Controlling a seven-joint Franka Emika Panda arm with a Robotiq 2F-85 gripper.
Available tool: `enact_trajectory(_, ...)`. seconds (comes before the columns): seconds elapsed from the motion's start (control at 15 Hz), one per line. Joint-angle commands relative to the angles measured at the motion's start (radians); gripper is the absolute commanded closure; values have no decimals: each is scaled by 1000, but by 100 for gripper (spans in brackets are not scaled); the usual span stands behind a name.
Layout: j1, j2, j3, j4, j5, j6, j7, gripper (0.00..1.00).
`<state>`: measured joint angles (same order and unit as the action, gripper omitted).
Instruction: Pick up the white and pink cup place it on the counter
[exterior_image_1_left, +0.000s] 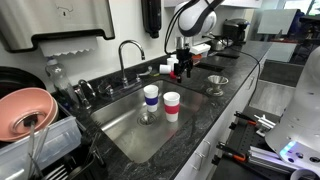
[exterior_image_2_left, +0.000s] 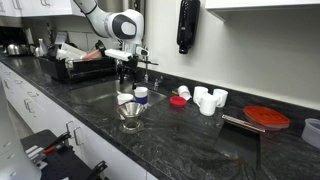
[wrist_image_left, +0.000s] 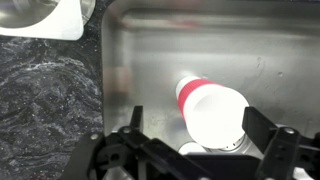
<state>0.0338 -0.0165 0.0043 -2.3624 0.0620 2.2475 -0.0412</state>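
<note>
Wrist view, left to right: the dark speckled table (wrist_image_left: 45, 100) fills the left side, then the steel sink (wrist_image_left: 150, 60) drops away. On its floor stands the white and pink cup (wrist_image_left: 212, 108), seen from above with its white top towards the camera and the pink band beyond. The hand (wrist_image_left: 195, 125) is spread wide. Its dark fingers (wrist_image_left: 135, 125) frame the cup on either side in the picture, yet nothing is pinched and they appear clear of it.

In an exterior view, running the same way, a pink bowl (exterior_image_1_left: 25, 110) sits at far left and the faucet (exterior_image_1_left: 128, 55) arches over the basin. The blue-banded cup (exterior_image_1_left: 151, 95) stands just beside the white and pink one, and the hand hangs above them, apart from both. A steel funnel (exterior_image_1_left: 217, 84) rests on the table further right.

The step in hand looks like the approach: the hand is lined up over the cup and the grasp is not yet made, so the task is at an early stage. The next move calls for a straight descent until the fingers straddle the white upper half, keeping off the blue-banded neighbour, which stands close enough to be knocked. Then comes a firm closure, a lift above the sink's rim, and a carry sideways to a bare stretch of table.
</note>
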Motion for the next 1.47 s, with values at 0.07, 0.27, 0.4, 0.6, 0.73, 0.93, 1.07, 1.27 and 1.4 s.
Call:
enact_trajectory(0.07, 1, 68, 16, 18, -34, 26, 37, 0)
enact_trajectory(0.27, 1, 101, 19, 22, -20, 26, 30, 0)
enact_trajectory(0.4, 2, 119, 22, 27, -16, 20, 27, 0)
enact_trajectory(0.6, 5, 152, 29, 41, -5, 15, 29, 0)
enact_trajectory(0.73, 9, 179, 37, 63, 5, 17, 41, 0)
enact_trajectory(0.93, 17, 217, 41, 94, -16, 29, 69, 0)
enact_trajectory(1.07, 19, 238, 36, 108, -29, 40, 88, 0)
enact_trajectory(1.27, 20, 269, 26, 128, -52, 72, 124, 0)
enact_trajectory(1.4, 21, 287, 21, 139, -65, 92, 138, 0)
